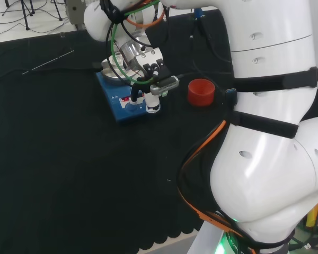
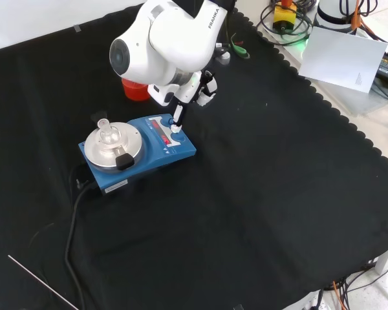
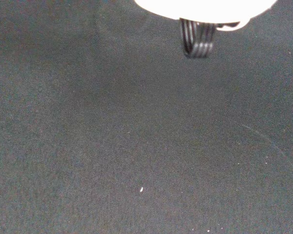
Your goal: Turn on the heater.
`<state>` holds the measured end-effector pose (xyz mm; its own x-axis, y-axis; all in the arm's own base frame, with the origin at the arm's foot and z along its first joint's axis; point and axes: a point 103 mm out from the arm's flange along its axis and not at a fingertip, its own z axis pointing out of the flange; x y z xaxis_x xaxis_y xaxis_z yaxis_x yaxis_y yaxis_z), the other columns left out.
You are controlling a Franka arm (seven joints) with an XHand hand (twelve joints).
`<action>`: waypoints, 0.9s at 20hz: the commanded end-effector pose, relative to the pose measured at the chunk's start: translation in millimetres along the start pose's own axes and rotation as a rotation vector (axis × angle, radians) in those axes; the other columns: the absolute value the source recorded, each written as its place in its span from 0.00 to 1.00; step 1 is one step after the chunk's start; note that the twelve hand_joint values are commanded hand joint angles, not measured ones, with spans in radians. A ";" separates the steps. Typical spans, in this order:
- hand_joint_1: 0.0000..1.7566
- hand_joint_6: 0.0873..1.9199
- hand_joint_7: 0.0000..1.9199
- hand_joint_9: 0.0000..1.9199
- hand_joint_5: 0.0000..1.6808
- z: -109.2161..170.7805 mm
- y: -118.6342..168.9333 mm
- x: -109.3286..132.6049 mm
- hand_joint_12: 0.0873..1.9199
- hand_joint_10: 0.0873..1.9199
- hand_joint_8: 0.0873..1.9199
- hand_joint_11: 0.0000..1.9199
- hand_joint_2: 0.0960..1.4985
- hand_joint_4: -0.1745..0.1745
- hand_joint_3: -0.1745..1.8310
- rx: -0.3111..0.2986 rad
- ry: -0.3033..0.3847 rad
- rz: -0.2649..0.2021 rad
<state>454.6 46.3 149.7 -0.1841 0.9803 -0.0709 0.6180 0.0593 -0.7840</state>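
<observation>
Now the hand (image 2: 181, 106), one straight finger extended, touches the heater (image 2: 137, 152) front panel, open cloth (image 2: 278, 213) around.

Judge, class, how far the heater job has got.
Done: the hand has reached the blue heater. In hand: one straight finger points down at the front panel's blue knob. Left: whether it is switched on cannot be told.

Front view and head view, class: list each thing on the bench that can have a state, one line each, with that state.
heater: upright on the cloth, cable plugged in, red display lit.
small glass flask: upright on the heater's round plate.
hand: a straight finger down on the heater's front panel knob.
red cup: upright, open end up, apart from the heater.
</observation>
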 end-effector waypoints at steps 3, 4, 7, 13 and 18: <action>0.85 0.00 0.93 0.99 0.14 1.3 1.1 0.5 0.78 0.87 1.00 0.93 0.36 0.48 0.67 0.002 0.002 -0.003; 0.85 0.00 0.93 0.99 0.14 1.4 1.2 0.5 0.78 0.87 1.00 0.93 0.36 0.48 0.67 0.003 0.002 -0.004; 0.85 0.00 0.93 0.99 0.14 -1.1 -0.7 1.0 0.78 0.87 1.00 0.93 0.36 0.48 0.67 -0.009 0.010 -0.009; 0.85 0.00 0.93 0.99 0.15 -25.5 -21.7 6.5 0.78 0.87 1.00 0.93 0.36 0.47 0.67 -0.054 0.034 -0.017; 0.85 0.00 0.93 0.99 0.15 -39.7 -36.4 11.9 0.78 0.87 1.00 0.93 0.36 0.47 0.67 -0.085 0.043 -0.011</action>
<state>461.3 55.6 184.0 -0.1703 0.9844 -0.0432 0.6625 0.0819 -0.7445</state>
